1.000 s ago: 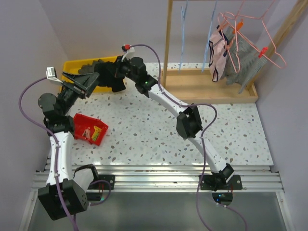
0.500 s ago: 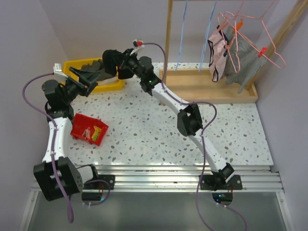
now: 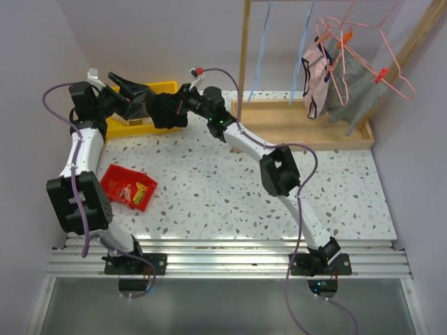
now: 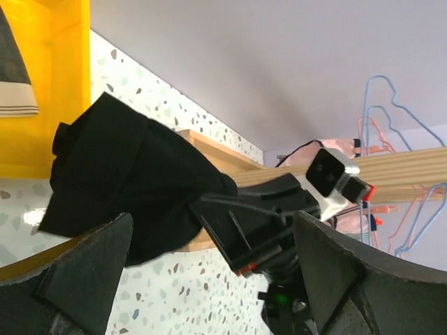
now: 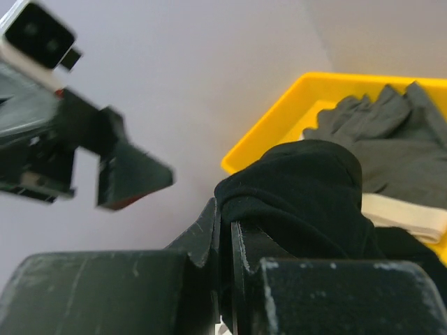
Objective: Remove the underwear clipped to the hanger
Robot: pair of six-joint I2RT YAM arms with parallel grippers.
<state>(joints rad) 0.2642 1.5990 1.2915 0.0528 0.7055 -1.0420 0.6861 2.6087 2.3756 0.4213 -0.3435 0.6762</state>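
My right gripper (image 3: pixel 170 110) is shut on a black underwear (image 3: pixel 158 112) and holds it over the right end of the yellow bin (image 3: pixel 123 127). In the right wrist view the jaws (image 5: pixel 225 218) pinch the black cloth (image 5: pixel 307 195) above the bin (image 5: pixel 286 112). My left gripper (image 3: pixel 126 89) is open and empty, just left of the black underwear, which fills the left of its view (image 4: pixel 119 181). A pink wire hanger (image 3: pixel 363 38) at the back right carries clipped pink underwear (image 3: pixel 316 73) and grey underwear (image 3: pixel 353 84).
Grey garments (image 5: pixel 391 136) lie in the yellow bin. A red tray (image 3: pixel 128 186) with small clips sits at the left of the table. A wooden rack (image 3: pixel 300 129) with blue hangers (image 3: pixel 265 49) stands at the back. Walls close in on the left and right.
My left arm has swung down and back, so its open gripper now sits beside the black underwear. My right gripper has kept hold of the underwear and barely moved.
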